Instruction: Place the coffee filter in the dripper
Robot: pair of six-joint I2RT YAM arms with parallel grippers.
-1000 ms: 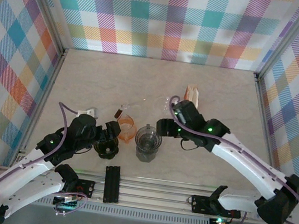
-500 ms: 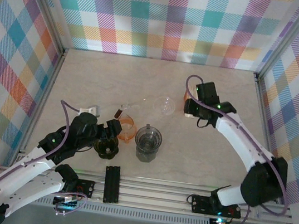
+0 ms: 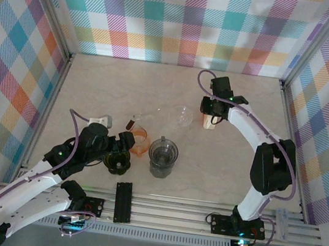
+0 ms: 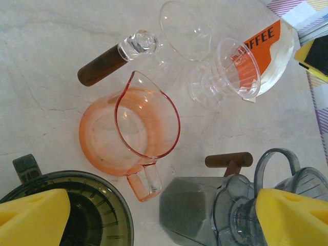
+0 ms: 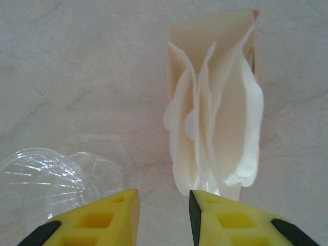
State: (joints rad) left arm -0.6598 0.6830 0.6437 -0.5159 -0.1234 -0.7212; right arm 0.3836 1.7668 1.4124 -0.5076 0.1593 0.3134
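Cream coffee filters [image 5: 212, 128], clear orange pitcher [image 4: 102, 141], multicoloured plaid walls [image 3: 192, 22], beige marbled table [image 3: 114, 84]

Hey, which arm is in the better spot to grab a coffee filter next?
Right, I'd say. The right end effector is partly open and hangs close to the paper filters. The left end effector sits far off, by the orange pitcher and dark green cup.

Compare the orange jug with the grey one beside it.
The orange jug is tinted orange; the grey jug is smoky grey. The orange jug has round walls and a pointed spout; the grey jug has flat, faceted walls. Both are see-through and stand upright.
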